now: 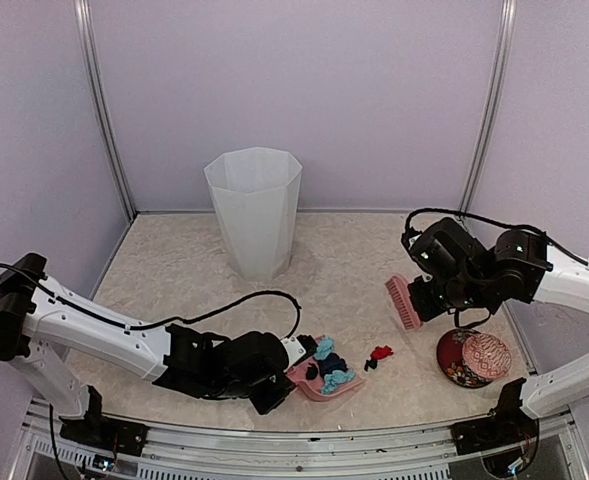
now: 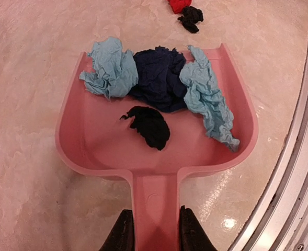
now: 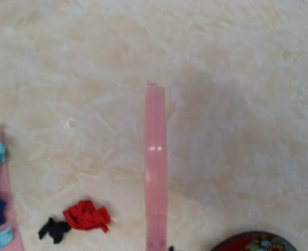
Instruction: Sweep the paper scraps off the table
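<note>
Here, the dustpan (image 2: 91,151) is pinched by its handle in the left pincer (image 2: 155,222) and rested on the counter (image 1: 174,260), with teal, navy and black scraps (image 2: 159,78) heaped inside; a red scrap (image 3: 87,215) and a black scrap (image 3: 53,230) are seen loose on the counter just beyond its lip, between dustpan and brush (image 1: 404,302). The brush is clamped in the closed right pincer (image 1: 429,298) and appears held clear of the surface. Trouble is judged likeliest from a stroke set too high, by which the light scraps would be skipped, or one too brisk, by which they could be flicked past the dustpan or the heaped load knocked out. The dish (image 1: 474,358), near the brush, could be clipped on the backswing.
</note>
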Robot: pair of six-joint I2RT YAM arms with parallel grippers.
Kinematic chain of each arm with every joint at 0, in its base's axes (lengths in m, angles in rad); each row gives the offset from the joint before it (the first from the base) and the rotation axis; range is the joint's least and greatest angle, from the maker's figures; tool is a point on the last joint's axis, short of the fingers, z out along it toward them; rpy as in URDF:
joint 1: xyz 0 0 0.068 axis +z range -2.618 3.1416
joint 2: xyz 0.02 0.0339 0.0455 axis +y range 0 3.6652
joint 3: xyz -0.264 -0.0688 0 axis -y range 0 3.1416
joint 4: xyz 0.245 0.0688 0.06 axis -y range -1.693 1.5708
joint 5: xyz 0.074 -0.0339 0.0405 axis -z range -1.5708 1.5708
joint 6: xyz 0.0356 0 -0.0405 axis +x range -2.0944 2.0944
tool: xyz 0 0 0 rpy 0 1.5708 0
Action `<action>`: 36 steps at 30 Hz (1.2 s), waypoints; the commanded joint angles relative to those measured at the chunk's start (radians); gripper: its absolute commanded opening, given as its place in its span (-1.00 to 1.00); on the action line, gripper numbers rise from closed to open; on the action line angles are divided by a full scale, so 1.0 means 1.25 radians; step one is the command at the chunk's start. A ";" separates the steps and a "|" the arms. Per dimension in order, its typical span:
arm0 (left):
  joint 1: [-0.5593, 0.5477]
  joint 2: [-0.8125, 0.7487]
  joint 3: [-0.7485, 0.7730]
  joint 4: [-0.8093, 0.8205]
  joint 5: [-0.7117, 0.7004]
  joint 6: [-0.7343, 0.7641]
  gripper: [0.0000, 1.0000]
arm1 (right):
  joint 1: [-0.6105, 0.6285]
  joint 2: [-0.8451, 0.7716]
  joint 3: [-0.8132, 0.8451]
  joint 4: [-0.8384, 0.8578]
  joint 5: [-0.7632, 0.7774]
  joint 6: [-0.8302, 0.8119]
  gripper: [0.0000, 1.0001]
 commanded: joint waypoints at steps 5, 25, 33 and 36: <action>-0.033 0.006 0.016 -0.017 0.010 -0.016 -1.00 | 0.007 0.048 -0.045 0.015 -0.080 0.031 -1.00; -0.021 0.091 0.026 0.059 -0.016 -0.025 -1.00 | 0.031 0.025 -0.087 0.232 -0.428 -0.016 -1.00; -0.020 0.088 -0.039 0.160 -0.074 -0.047 -1.00 | 0.032 0.009 -0.061 0.198 -0.369 -0.016 -1.00; -0.023 0.076 -0.063 0.198 -0.097 -0.050 -1.00 | 0.032 0.009 -0.047 0.172 -0.324 -0.015 -1.00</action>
